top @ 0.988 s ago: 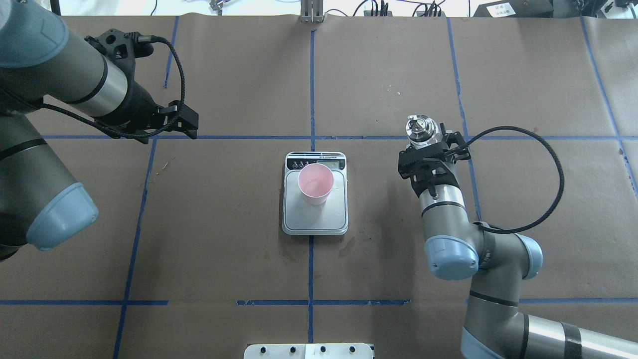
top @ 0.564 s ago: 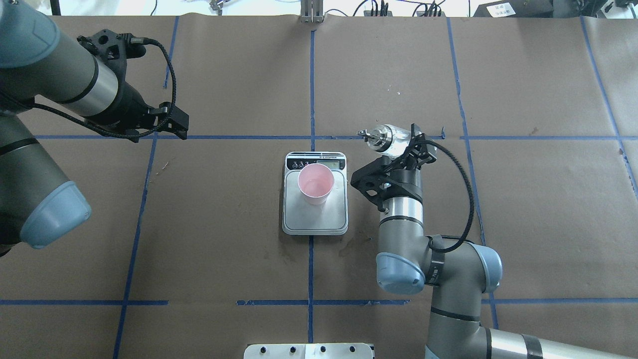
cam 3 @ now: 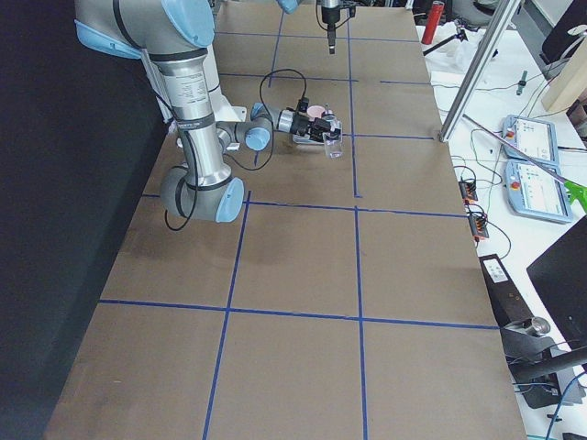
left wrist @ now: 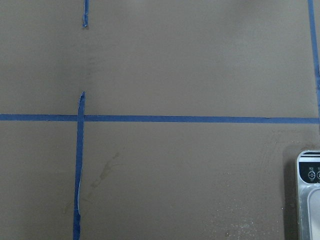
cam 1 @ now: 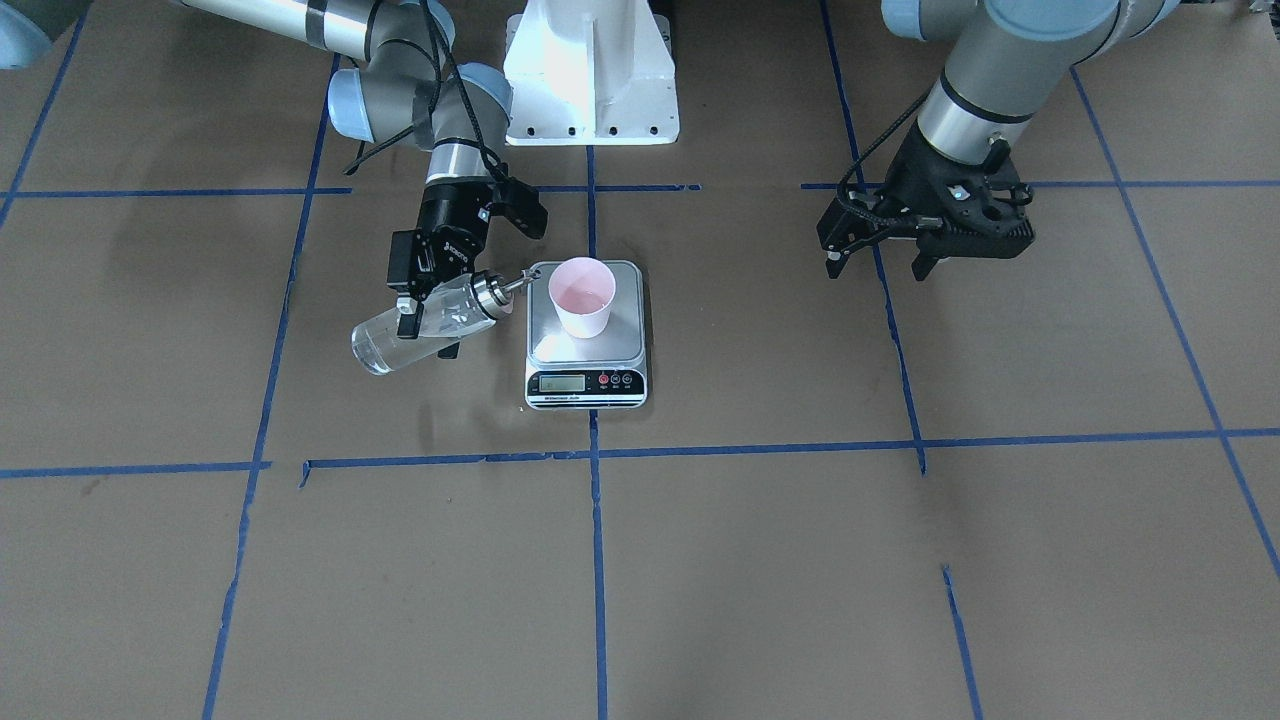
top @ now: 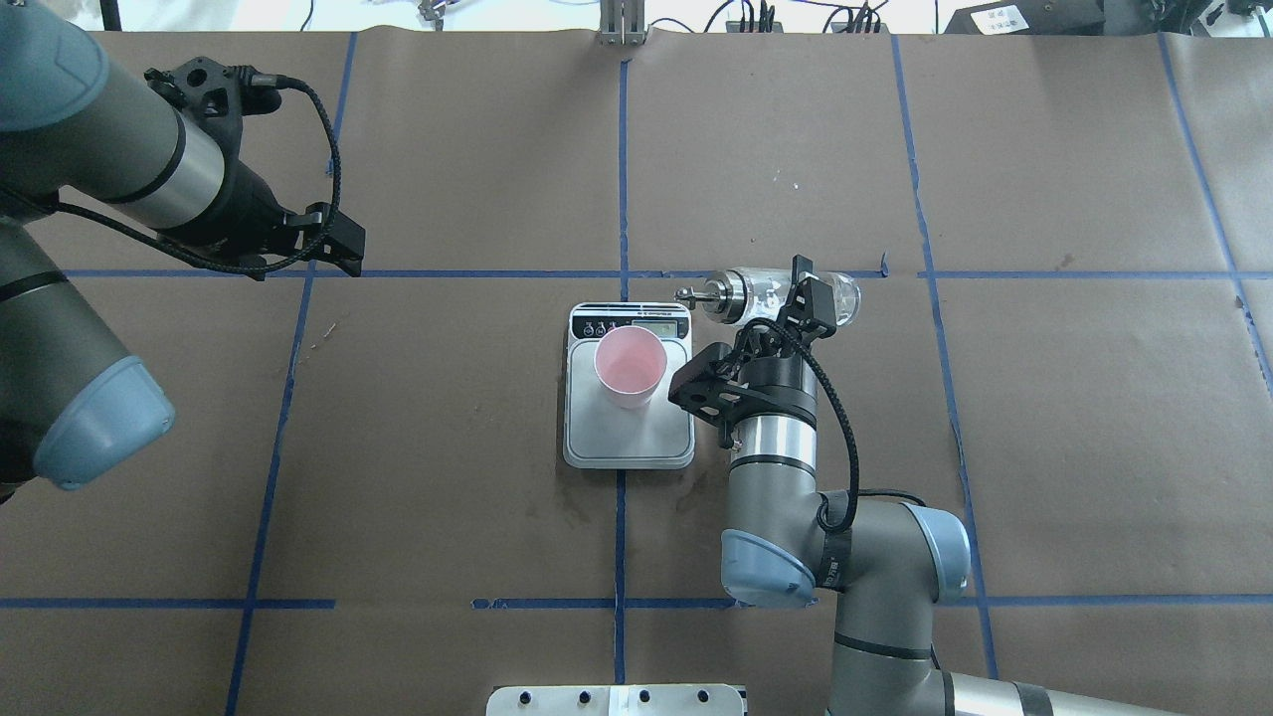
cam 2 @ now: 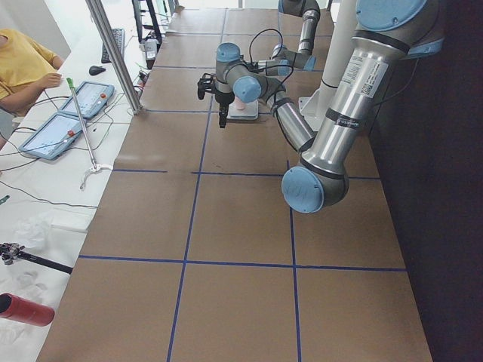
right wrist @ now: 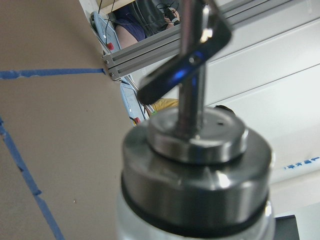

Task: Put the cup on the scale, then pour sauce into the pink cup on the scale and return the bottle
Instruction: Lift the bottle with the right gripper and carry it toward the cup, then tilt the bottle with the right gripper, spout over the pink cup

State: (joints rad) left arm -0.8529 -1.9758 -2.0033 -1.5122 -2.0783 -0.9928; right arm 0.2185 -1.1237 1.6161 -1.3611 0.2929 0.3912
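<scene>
The pale pink cup (top: 630, 366) stands upright on the scale (top: 636, 443), also in the front view, cup (cam 1: 582, 296) on scale (cam 1: 545, 348). My right gripper (top: 801, 298) is shut on the clear glass bottle (top: 748, 291), held almost level just right of the scale. Its spout points toward the cup, close to its rim. No stream shows. In the front view the bottle (cam 1: 375, 350) sits in the gripper (cam 1: 428, 335). The right wrist view shows its collar (right wrist: 195, 165) close up. My left gripper (cam 1: 878, 266) is open and empty, far left (top: 343, 249).
Brown paper with blue tape lines covers the table. The white robot base (cam 1: 590, 70) is at the robot's edge. A metal post (top: 622, 25) stands at the far edge. Tablets (cam 2: 75, 113) and a person (cam 2: 23, 68) are beyond it. The left wrist view catches the scale's corner (left wrist: 310, 200).
My right arm has moved left toward the scale, tipping the bottle from upright to nearly level, spout toward the cup. My left arm has drawn back slightly to the left.
</scene>
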